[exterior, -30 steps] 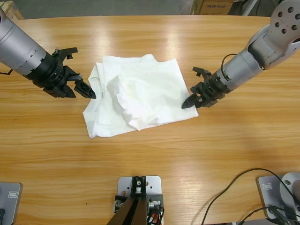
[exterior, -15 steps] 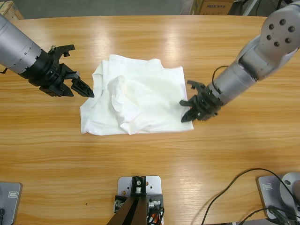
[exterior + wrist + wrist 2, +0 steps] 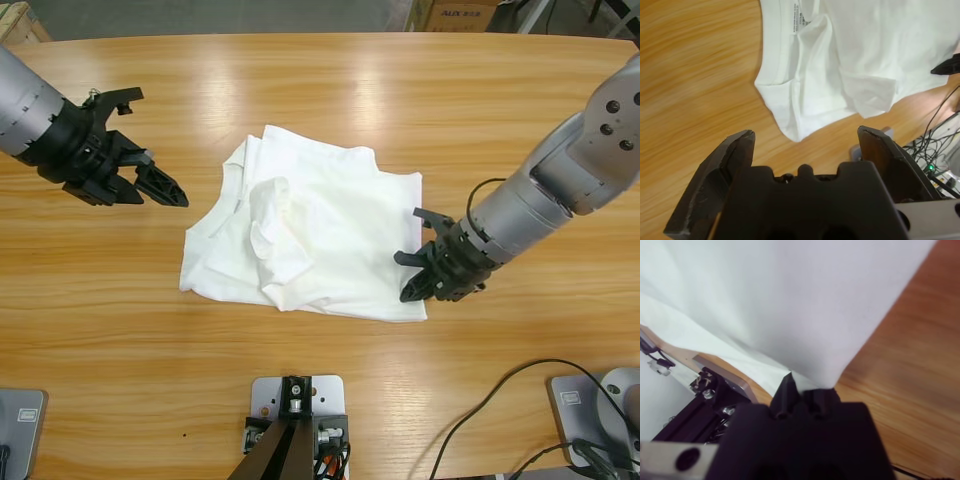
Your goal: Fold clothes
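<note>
Wooden surface (image 3: 330, 90) runs the full width of the high view, with cardboard boxes just past its far edge at 12 o'clock. At 9 o'clock the left end effector (image 3: 160, 185) hangs with its jaws spread wide and nothing between them, apart from the cloth; its own camera shows bare wood between the jaw tips and the shirt's near edge beyond. Near the middle of the surface lies the T-shirt (image 3: 310, 235), white and partly folded: several layers overlap unevenly, a rumpled sleeve or flap is bunched on top towards 9 o'clock, and the outline is a rough skewed rectangle, not a neat one. A ribbed neckband and a small printed label show in the left wrist view (image 3: 797, 15). At 4 o'clock the right end effector (image 3: 420, 285) is clamped on the shirt's corner, white cloth pinched right at its tips in the right wrist view (image 3: 805, 390).

Only one corner is held, so I judge a pull from there could drag the whole bundle sideways and undo the stacked layers. The pinch also looks shallow, so the cloth may slip free, and the loose bunched flap could get trapped inside the next fold
</note>
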Action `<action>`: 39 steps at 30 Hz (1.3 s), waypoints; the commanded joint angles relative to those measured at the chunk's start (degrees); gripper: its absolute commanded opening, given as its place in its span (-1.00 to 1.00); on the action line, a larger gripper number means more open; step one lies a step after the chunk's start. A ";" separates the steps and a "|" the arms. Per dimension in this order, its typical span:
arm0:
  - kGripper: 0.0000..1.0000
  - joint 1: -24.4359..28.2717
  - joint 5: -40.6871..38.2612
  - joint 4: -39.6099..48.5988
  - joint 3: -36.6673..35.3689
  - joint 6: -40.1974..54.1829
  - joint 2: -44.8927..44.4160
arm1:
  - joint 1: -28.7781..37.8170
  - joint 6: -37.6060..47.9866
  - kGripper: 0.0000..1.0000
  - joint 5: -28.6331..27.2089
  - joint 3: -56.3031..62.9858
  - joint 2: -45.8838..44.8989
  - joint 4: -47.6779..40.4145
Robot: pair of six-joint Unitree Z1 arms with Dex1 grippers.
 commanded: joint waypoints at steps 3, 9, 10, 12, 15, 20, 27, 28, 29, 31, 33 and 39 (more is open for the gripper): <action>0.61 0.04 1.27 0.85 0.74 -0.07 -1.20 | 1.24 1.38 0.89 -4.68 0.71 -5.26 4.72; 0.61 0.02 2.01 0.85 1.09 0.14 -2.13 | 2.38 -2.38 1.00 -11.82 -14.83 -10.69 20.91; 0.61 -0.14 2.22 0.85 1.18 0.14 -2.43 | 3.17 -3.12 1.00 -12.75 -18.13 -10.32 23.55; 0.61 -1.46 2.53 0.50 0.97 1.14 -2.94 | 4.39 -4.04 1.00 -14.23 -23.09 -9.13 27.34; 0.58 -4.78 2.48 -0.56 -1.16 3.78 -1.10 | 4.49 -5.21 1.00 -14.56 -25.35 -8.32 29.54; 0.57 -14.17 8.46 2.73 -13.39 5.98 6.90 | 4.49 -6.09 1.00 -14.48 -25.11 -8.80 30.42; 0.62 -14.64 9.76 18.50 -37.58 5.42 23.07 | 3.86 -7.04 1.00 -14.41 -25.07 -11.13 32.09; 0.62 -14.64 10.22 19.66 -39.06 5.42 24.14 | 3.77 -7.25 1.00 -14.48 -24.97 -11.34 32.18; 0.62 -14.66 10.58 20.77 -40.06 5.49 25.29 | 3.70 -7.41 1.00 -14.49 -24.74 -11.48 32.18; 0.62 -15.08 11.85 23.19 -40.97 5.47 27.19 | 3.58 -7.57 1.00 -14.63 -24.39 -11.59 32.18; 0.62 -16.12 14.01 24.88 -40.74 5.35 28.33 | 3.46 -7.68 1.00 -14.51 -24.39 -11.54 32.18; 0.62 -20.02 16.42 26.39 -43.05 4.48 30.82 | 3.44 -7.76 1.00 -14.39 -24.33 -11.52 32.00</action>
